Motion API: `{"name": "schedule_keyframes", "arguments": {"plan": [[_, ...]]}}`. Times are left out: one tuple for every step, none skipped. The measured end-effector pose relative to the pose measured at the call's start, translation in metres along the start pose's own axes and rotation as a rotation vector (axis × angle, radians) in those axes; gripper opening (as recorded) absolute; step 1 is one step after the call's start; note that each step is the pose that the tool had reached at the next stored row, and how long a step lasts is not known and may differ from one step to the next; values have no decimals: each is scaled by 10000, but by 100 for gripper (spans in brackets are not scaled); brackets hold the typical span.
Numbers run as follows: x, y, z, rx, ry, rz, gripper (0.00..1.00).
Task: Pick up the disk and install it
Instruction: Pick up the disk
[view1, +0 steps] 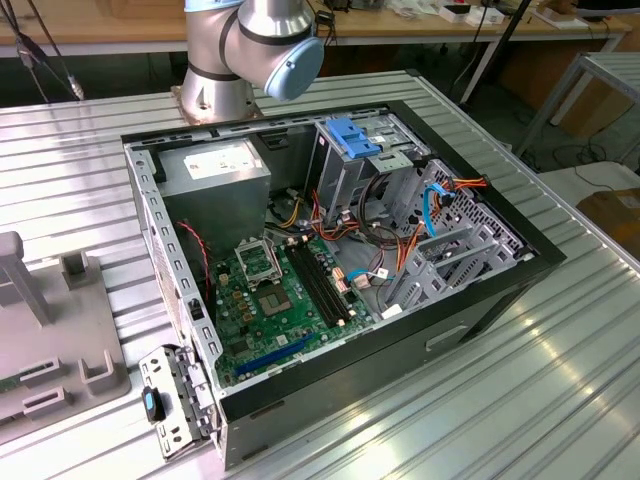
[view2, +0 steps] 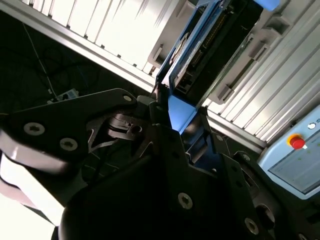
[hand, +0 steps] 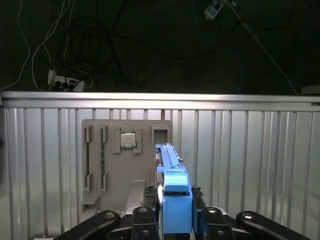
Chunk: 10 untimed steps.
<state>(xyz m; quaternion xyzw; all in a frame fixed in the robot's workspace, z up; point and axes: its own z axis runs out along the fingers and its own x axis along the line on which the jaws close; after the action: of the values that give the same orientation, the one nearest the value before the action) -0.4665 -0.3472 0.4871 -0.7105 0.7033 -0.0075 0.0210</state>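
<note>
First wrist view. Item: tool (hand: 176, 212), fingers closed from both sides onto the disk (hand: 170, 160), clamped on its blue end piece. The disk is held edge-on and runs straight out from between the fingers, one blue rail facing the camera. Judged reason: gripping the end leaves the long rails free to slide into a bay.

Beyond the disk: ribbed metal bench (hand: 250, 165) carrying a grey holder plate (hand: 107, 170) with cut slots and a small square chip (hand: 128, 140) seated in one pocket. The disk appears lifted clear of the plate; contact cannot be ruled out from this angle.

Second wrist view. The same tool (view2: 172, 117) is seen from the side, with the disk (view2: 215, 40) projecting ahead of the fingertips, dark face and blue rail showing. A control panel with a red button (view2: 298, 142) sits off to one side.

Exterior view. The computer case (view1: 480, 300) lies on its side on the bench with its panel off, so its inside is open from above. The blue-topped drive cage (view1: 350, 150) stands at the case's far end, near the arm base (view1: 235, 70). Judged status: disk picked up, not yet installed.
</note>
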Motion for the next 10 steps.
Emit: {"name": "schedule_keyframes", "arguments": {"plan": [[0,0,0,1,0,0,36],[-1,-1,-33,-1,1,0,36],[-4,-8,-203,2,0,0,36],[-4,-8,-204,2,0,0,36],[-4,-10,-203,4,-1,0,36],[-4,-25,-203,3,0,0,36],[-4,-46,-202,3,0,0,36],[-3,-60,-202,2,0,0,36],[-3,-83,-200,3,0,0,36],[-3,-107,-200,2,0,0,36]]}}
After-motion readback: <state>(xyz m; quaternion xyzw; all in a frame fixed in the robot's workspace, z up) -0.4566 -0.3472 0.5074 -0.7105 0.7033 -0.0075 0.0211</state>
